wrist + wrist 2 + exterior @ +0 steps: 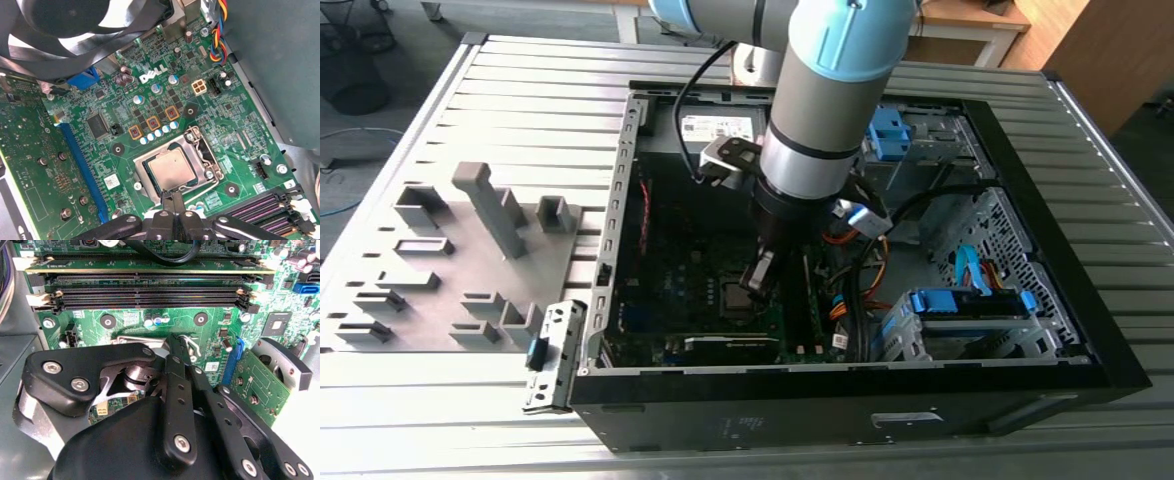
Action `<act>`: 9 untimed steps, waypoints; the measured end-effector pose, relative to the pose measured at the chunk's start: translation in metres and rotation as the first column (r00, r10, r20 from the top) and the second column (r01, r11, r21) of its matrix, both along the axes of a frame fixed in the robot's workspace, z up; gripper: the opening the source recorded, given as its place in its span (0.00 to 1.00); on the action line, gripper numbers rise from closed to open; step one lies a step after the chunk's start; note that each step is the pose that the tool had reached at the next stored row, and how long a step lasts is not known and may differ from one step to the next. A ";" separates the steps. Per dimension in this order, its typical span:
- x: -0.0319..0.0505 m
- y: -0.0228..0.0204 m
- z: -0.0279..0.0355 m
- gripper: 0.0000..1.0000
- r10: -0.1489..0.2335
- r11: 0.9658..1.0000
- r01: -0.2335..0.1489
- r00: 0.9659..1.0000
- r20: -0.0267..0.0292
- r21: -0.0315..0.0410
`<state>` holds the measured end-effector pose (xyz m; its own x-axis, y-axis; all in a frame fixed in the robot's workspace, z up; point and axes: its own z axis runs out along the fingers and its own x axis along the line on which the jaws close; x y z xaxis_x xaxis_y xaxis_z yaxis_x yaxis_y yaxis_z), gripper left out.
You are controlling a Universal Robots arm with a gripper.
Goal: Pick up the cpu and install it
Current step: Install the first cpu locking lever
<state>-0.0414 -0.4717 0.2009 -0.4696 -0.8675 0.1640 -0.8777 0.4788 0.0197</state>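
Note:
The cpu (171, 169), a small square chip with a dull silver top, lies flat in its socket on the green motherboard (220, 125) inside the open computer case (1067, 330). The socket's metal frame (206, 156) surrounds it. My gripper (170, 199) hangs straight down over the socket, its two thin fingers pressed together at the chip's near edge with nothing between them. In the exterior view the gripper (757, 285) reaches down to the socket (736, 299) in the middle of the board. In the second wrist view the fingertips (173, 341) stand beside the socket's wire lever (189, 344).
Memory slots (150, 290) run along one side of the socket. A fan (75, 30), an expansion card (30, 165) and coloured cables (854, 270) crowd the case. Blue drive brackets (961, 300) sit at the exterior view's right. Grey fixture blocks (467, 250) stand outside on the slatted table.

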 end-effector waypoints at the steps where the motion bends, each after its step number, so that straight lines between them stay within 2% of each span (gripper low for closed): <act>1: 0.0000 0.0000 -0.0004 0.11 0.000 1.000 0.000 1.000 0.000 -0.001; 6: 0.0000 0.0000 -0.0028 0.11 0.000 1.000 0.000 1.000 0.000 -0.007; 9: 0.0000 0.0000 -0.0031 0.11 0.000 1.000 0.000 1.000 0.000 -0.007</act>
<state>-0.0414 -0.4718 0.1979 -0.4696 -0.8663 0.1703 -0.8777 0.4790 0.0163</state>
